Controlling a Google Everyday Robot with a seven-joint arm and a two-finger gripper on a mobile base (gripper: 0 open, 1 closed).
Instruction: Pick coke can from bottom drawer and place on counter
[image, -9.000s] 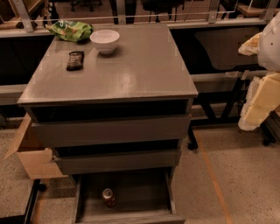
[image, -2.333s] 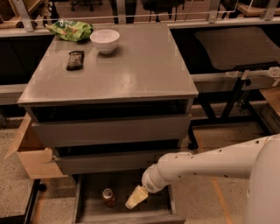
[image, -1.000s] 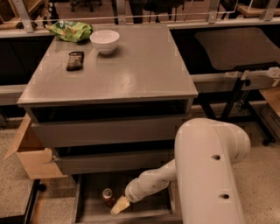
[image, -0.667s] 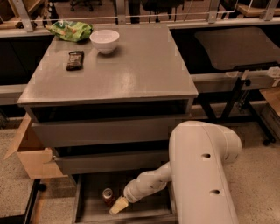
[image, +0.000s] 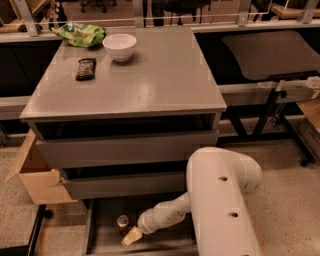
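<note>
The coke can (image: 123, 223), small and dark red with a silver top, stands upright on the floor of the open bottom drawer (image: 104, 225), toward its left. My gripper (image: 130, 236) reaches down into the drawer on the white arm (image: 220, 200). Its pale tip is just below and to the right of the can, very close to it. The counter (image: 150, 75) is the grey top of the cabinet above.
On the counter stand a white bowl (image: 119, 46), a green chip bag (image: 80, 34) and a dark snack bar (image: 85, 68), all at the back left. An open cardboard box (image: 32, 175) stands left of the cabinet. The two upper drawers (image: 125, 150) overhang the bottom drawer.
My arm swung in from the right and reached down into the bottom drawer. Over the last second the gripper crept slightly left, toward the can. The can has not moved.
</note>
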